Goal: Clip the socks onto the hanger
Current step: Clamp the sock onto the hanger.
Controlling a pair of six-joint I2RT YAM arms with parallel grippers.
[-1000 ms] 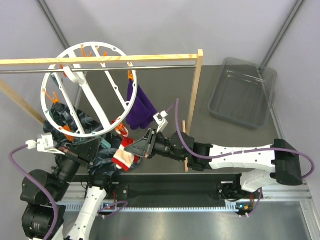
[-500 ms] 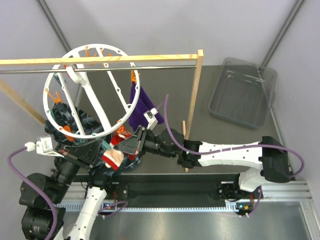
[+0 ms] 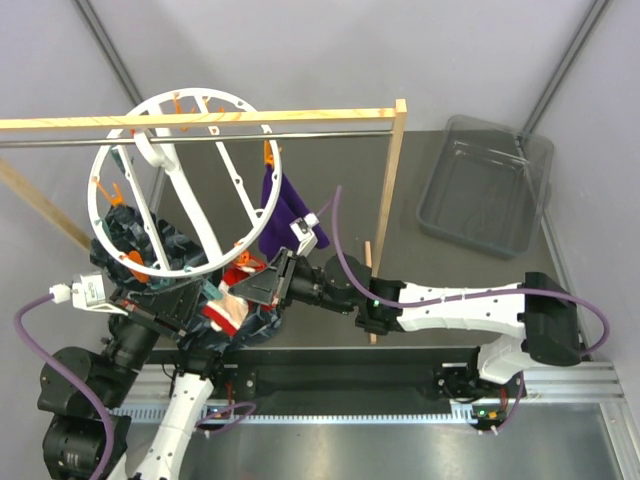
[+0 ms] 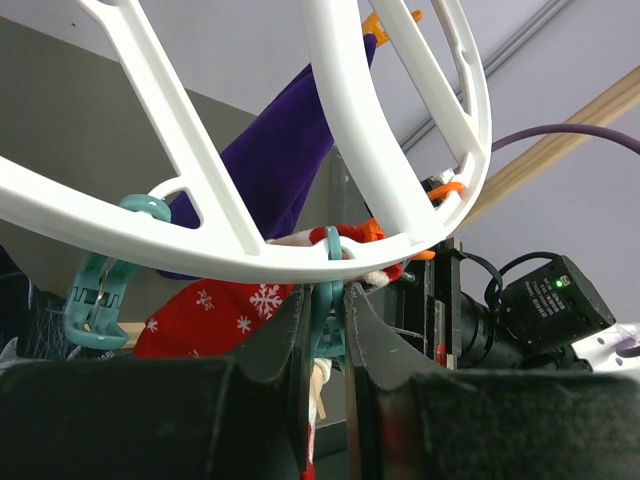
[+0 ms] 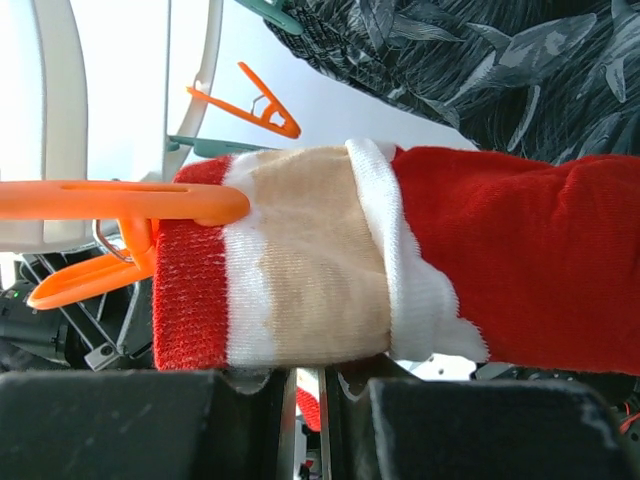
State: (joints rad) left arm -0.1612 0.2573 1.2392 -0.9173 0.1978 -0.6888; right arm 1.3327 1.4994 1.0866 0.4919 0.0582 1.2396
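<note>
Grey walls and a dark tabletop frame the work. At its centre is the small red Christmas sock with a white band and tan patch, held sideways just under the near rim of the large round white plastic hanger. The sock looks like light, soft, floppy knit, likely to sag and fold unless pulled taut, so the ribbed red cuff edge seems the best place for a clip to bite. The right tool is pressed together on the sock's body. The cuff touches the upper arm of an orange plastic clip whose arms stand spread. The left tool pinches a teal plastic tab below the rim. A deep-purple sock hangs clipped nearby, with a dark fish-patterned fabric behind.
</note>
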